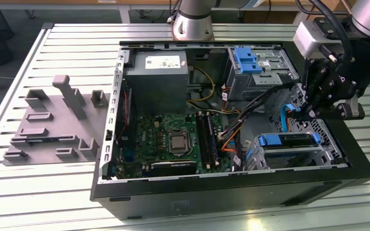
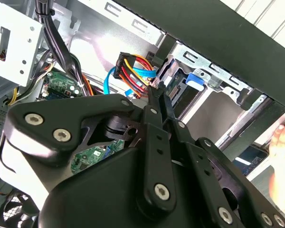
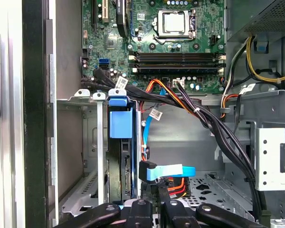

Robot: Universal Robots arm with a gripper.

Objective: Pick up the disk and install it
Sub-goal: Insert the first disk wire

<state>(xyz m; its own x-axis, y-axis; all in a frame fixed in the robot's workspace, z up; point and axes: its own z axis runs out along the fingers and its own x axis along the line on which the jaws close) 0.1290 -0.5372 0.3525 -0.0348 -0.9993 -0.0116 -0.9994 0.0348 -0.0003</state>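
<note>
While seated: the disk [image 1: 286,140] stands in its bay, near the exterior view's right.
Claw: gripper [image 3: 157,202] pinched narrow, just beside it.

Exterior view looks down steeply on the open computer case [image 1: 236,187]; both wrist views sit close inside it, sharing the drive cage [image 3: 92,142].

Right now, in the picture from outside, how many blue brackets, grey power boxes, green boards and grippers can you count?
Blue brackets: 2
Grey power box: 1
Green board: 1
Gripper: 1
Total: 5
</note>
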